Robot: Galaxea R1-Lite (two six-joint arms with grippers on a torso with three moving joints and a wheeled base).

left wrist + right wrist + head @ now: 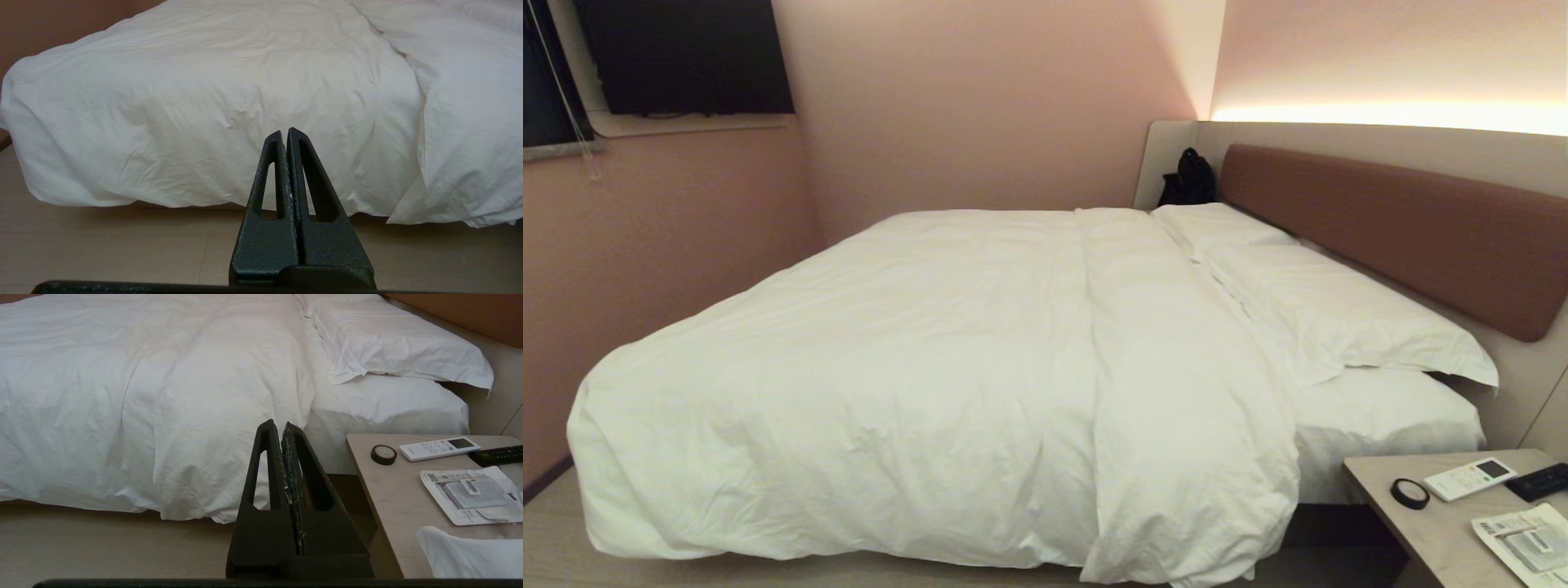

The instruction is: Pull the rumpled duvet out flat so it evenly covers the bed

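Both pincers are pressed tight together and holding nothing: the left gripper (284, 131), two black, grainy wedge-shaped fingers, hangs above the pale wood-look floor (102, 245) facing the bed's side, and the right gripper (280, 424), same rough black wedges, hovers just beside the light wooden bedside table (392, 498). Ahead, the puffy, softly creased white duvet (915, 367) lies over most of the wide low bed (1380, 425), draping over the near edge down close to the floor, a long fold running crosswise. Two flat white pillows (1339, 310) lie against the reddish-brown padded headboard (1405, 229). Pinkish plain walls (972, 106) close in around it.
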